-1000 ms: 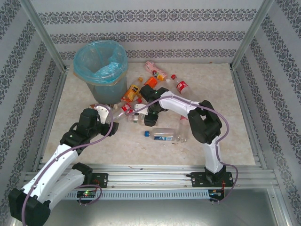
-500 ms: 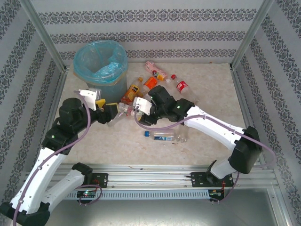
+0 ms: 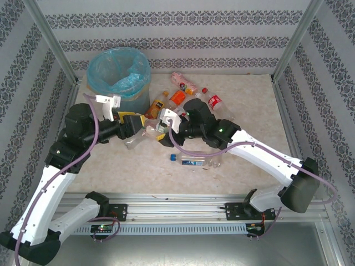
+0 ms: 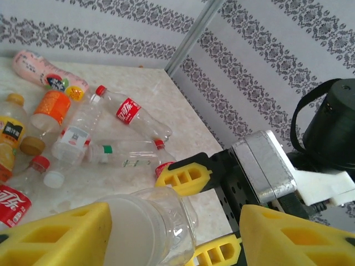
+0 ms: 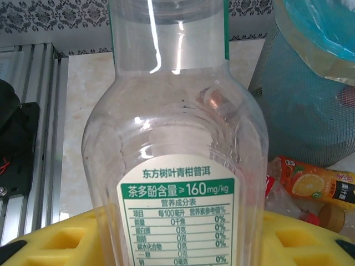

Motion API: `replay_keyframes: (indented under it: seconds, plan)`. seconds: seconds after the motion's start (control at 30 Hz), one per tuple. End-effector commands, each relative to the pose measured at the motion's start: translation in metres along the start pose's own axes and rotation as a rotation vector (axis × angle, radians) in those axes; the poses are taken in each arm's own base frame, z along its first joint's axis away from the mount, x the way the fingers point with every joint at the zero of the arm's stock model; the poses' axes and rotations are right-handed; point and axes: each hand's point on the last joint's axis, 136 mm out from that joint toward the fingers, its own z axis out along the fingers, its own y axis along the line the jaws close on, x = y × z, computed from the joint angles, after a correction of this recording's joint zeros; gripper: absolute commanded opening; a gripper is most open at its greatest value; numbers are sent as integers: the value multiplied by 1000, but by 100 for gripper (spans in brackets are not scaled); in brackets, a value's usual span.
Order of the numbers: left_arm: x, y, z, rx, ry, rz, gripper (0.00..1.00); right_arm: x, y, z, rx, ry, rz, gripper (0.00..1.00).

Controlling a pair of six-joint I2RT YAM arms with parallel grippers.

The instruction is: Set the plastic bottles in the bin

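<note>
Both the left arm (image 3: 47, 191) and the right arm (image 3: 263, 158) had white shell links joined by black cylindrical joints. Each trailed a looping purple cable (image 3: 97, 124). The fingers (image 4: 52, 235) were yellow with moulded rectangular recesses. A silver metal block (image 4: 265, 166) sat on the right arm's black wrist housing.

— Was there room ahead of the left gripper (image 3: 141, 128)?
— None: the right gripper (image 3: 160, 133) faced it, a clear bottle (image 4: 150, 230) filling the gap between.
— Beside them?
— The bin (image 3: 90, 69) crowded the left gripper's far side, a heap of bottles (image 3: 169, 100) the right's. Bare table (image 3: 138, 172) lay open on the near side.
</note>
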Motion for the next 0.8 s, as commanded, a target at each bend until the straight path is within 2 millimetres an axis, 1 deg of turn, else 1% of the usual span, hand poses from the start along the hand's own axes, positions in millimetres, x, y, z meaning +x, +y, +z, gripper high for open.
replay_keyframes:
  seconds: [0.0, 0.07, 0.17, 0.3, 0.37, 0.5, 0.6, 0.7, 0.77]
  plan:
    - [-2, -14, -9, 43, -4, -31, 62, -38, 12, -15, -35, -130, -40, 42]
    - [-4, -12, -12, 21, -16, -25, 63, -40, 13, -19, -30, -144, -47, 42]
    - [-6, -3, -17, -36, -40, -24, 72, -43, 14, -25, -17, -169, -59, 41]
    - [-7, 3, -20, -68, -81, -21, 73, -45, 16, -30, -9, -199, -72, 41]
    - [-6, 2, -19, -53, -81, -28, 72, -47, 18, -31, -13, -202, -76, 41]
    - [-4, -12, -10, 47, -39, -43, 68, -53, 20, -34, -16, -218, -87, 41]
    - [-3, -13, -4, 67, -30, -60, 67, -54, 20, -33, -14, -218, -93, 41]
    - [-4, -15, -3, 81, -34, -53, 62, -54, 20, -32, -15, -218, -97, 40]
    - [-4, -16, -3, 85, -30, -49, 61, -55, 21, -31, -20, -217, -97, 40]
